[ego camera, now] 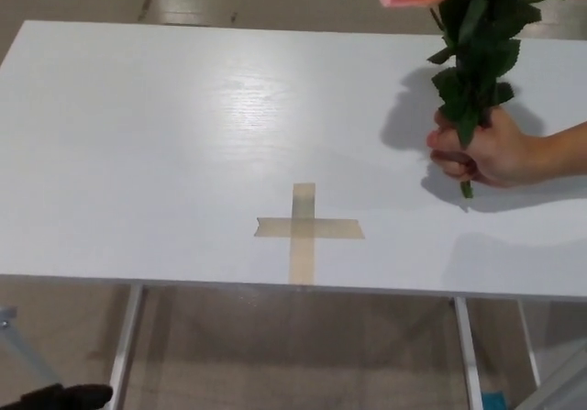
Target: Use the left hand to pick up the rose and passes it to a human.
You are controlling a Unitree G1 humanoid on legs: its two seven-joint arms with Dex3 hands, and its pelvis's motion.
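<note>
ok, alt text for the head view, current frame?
A person's hand holds a pink rose upright by its leafy stem over the right side of a white table. A tan tape cross marks the table's front centre. Only a sliver of the robot's left hand shows at bottom left.

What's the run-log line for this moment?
pink rose with green leafy stem: upright in person's hand | left hand: below table edge | white table: tan tape cross

The table (165,135) lies bare except for a flat tape cross (307,229). At its far right, well apart from the robot's fingers (69,396), a person's hand (486,149) holding the rose (472,34) blocks passage.
</note>
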